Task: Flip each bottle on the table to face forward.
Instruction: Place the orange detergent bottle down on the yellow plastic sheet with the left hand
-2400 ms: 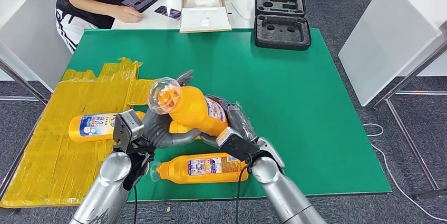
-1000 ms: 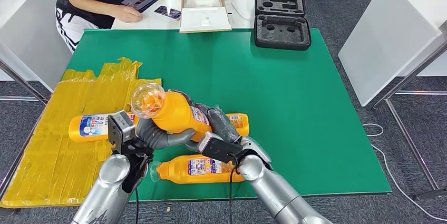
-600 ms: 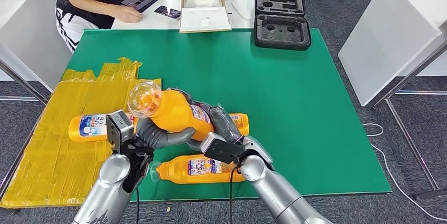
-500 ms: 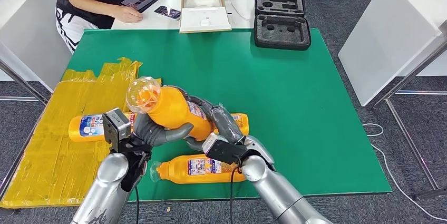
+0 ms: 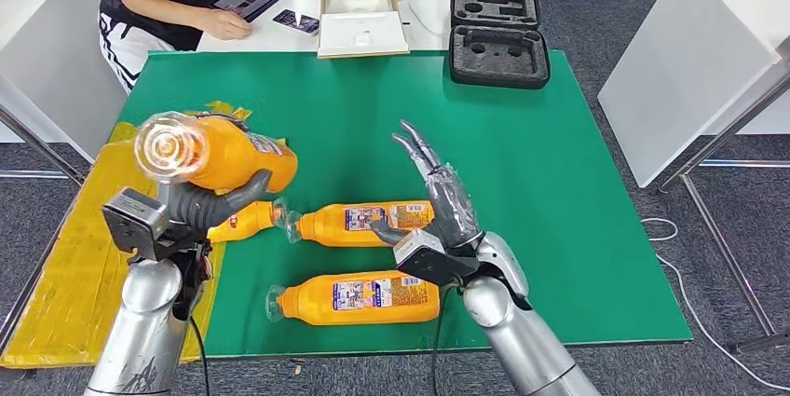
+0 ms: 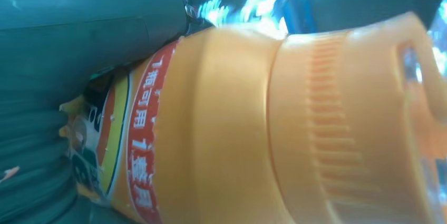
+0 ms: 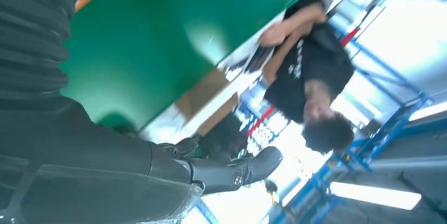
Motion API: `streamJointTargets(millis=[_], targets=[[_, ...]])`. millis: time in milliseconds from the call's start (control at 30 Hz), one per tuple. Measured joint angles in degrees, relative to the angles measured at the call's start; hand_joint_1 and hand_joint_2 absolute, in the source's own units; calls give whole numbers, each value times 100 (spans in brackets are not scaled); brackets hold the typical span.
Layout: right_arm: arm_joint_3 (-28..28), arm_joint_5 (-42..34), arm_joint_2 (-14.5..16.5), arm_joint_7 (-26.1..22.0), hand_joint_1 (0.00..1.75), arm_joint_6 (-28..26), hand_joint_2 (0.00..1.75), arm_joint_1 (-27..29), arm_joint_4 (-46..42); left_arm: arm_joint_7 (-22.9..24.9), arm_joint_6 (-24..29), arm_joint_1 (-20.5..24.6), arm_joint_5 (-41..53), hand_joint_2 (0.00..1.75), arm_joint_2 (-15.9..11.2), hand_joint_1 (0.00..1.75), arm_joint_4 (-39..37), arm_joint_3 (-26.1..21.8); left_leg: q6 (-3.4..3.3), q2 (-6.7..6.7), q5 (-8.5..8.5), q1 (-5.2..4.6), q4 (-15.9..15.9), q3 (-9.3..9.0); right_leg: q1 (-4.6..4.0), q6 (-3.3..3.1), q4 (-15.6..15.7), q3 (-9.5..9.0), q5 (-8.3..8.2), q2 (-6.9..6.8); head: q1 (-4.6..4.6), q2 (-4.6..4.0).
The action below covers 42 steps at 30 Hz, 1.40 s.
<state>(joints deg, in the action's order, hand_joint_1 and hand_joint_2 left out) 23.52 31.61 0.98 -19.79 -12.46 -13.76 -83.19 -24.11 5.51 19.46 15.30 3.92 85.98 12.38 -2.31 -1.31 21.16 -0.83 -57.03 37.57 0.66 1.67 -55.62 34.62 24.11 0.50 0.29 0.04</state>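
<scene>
A: Head view status?

B: My left hand grips one orange bottle, lifted clear of the tabletop, over the yellow sheet at my left. Its clear cap points to my left, long axis roughly left-right and a bit tilted. My right hand is empty, fingers spread and pointing up, just beside the middle bottle.

A: Others?

B: Middle bottle and near bottle lie flat on the green, long axes left-right, caps to my left, labels showing. A fourth bottle lies partly hidden under my left hand, neck to neck with the middle one.

A: Left wrist?

B: Held bottle fills it: ribbed shoulder, red-edged label, my thumb against the body. Grip looks firm.

A: Right wrist?

B: Open palm, nothing in it; green top and a seated person beyond.

A: What matters next?

B: My guess: the held bottle needs turning about its long axis before setting down on my left. Left hand owns that; the right is nearer the middle bottle.
</scene>
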Motion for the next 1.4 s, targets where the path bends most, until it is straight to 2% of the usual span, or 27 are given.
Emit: streamJointTargets(millis=[67, 167, 300, 400, 733, 900, 1000, 1233, 1400], targets=[[-117, 293, -37, 129, 0, -53, 175, 119, -251, 11, 642, 6, 1110, 175, -36, 175, 79, -55, 0, 0, 0, 0, 0, 0, 0, 0, 0, 1, 0, 0, 0, 0], [-274, 537, -60, 249, 0, -48, 175, 239, -580, 279, 1410, 110, 2907, 175, -117, 175, 102, -119, 0, 0, -1, 0, 0, 0, 0, 0, 0, 2, 0, 1, 0, 0], [-418, 660, -59, 372, 0, 83, 175, 216, -809, 849, 1676, 512, 5093, 175, -285, 175, -234, -123, -3, 1, -8, 0, 0, -2, 0, -1, 0, 0, -4, 0, 0, 0], [-470, 718, -48, 398, 0, 151, 175, 168, -853, 1183, 1772, 781, 6076, 175, -374, 175, -695, -87, -2, 4, -13, 0, 0, -3, -1, -10, -1, 0, -13, 1, -1, 0], [-487, 786, -45, 399, 0, 249, 175, 116, -865, 1568, 1450, 1381, 6816, 175, -645, 175, -2195, -14, -2, 4, -14, 0, 0, 0, -1, -13, -2, 3, -14, 1, 0, 0], [-481, 898, -44, 445, 0, 383, 175, 94, -865, 2141, 1172, 1769, 7307, 175, -737, 175, -3136, -13, -2, 4, -14, 1, 0, 0, -1, -13, -2, 3, -14, 1, 1, 0], [-476, 936, -42, 460, 0, 427, 175, 93, -865, 2269, 1159, 1944, 7412, 175, -785, 175, -3623, -14, -2, 5, -14, 1, 0, 0, -1, -13, -3, 3, -14, 1, 0, 0], [-467, 950, -27, 471, 0, 439, 175, 89, -865, 2313, 1139, 2081, 7457, 175, -820, 175, -4123, -14, -4, 2, -16, 0, 0, 6, -1, -13, -3, 5, -14, 0, 1, 0], [-443, 1027, -14, 484, 0, 488, 175, 96, -865, 2690, 906, 2186, 7458, 175, -847, 175, -4494, -18, -3, 3, -15, 0, 0, 6, -1, -13, -3, 6, -14, 1, 1, 0]])
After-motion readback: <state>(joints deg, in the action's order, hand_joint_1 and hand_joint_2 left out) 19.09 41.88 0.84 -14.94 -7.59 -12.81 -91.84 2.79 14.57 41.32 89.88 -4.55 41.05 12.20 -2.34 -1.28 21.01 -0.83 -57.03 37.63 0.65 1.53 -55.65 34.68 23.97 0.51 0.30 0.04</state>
